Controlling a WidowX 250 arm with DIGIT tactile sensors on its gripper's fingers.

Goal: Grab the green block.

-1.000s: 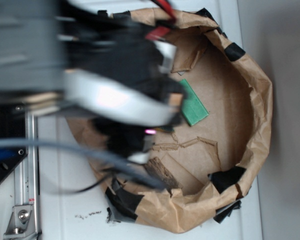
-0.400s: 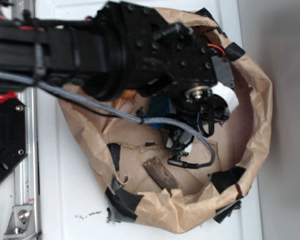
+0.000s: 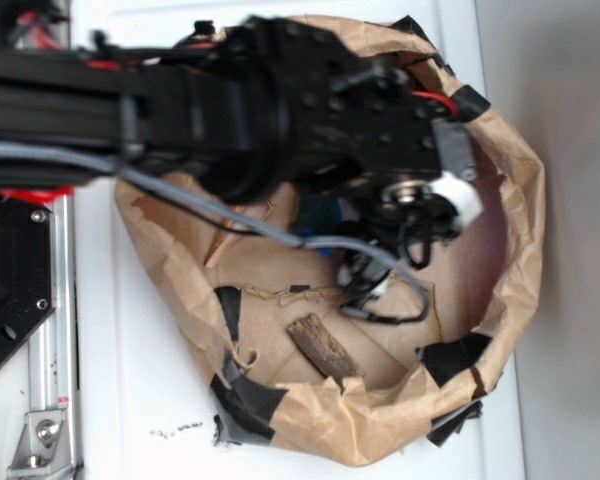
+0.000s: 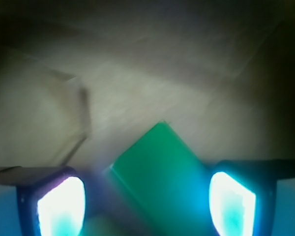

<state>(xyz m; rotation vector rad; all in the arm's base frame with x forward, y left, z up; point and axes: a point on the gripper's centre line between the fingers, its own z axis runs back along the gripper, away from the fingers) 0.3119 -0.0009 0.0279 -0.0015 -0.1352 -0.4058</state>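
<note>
In the wrist view the green block [image 4: 160, 169] lies flat and turned at an angle on the brown paper floor. My gripper [image 4: 146, 205] is open, just above it. One lit fingertip [image 4: 61, 206] stands to the block's left with a gap, and the other [image 4: 232, 204] is at its right edge. I cannot tell whether the pads touch it. In the exterior view my black arm and wrist [image 3: 380, 140] reach over the paper-lined bowl [image 3: 515, 200] and hide the block and the fingers.
The bowl's crumpled brown paper wall has black tape patches [image 3: 455, 355]. A brown bark-like stick [image 3: 325, 347] lies on its floor near the front wall. A grey cable [image 3: 210, 205] hangs from the arm. A metal rail [image 3: 55, 330] runs at the left.
The arm swung in over the bowl and covered the green block, which lay in open sight one second ago. Since 0.4 s ago the wrist has shifted only slightly.
</note>
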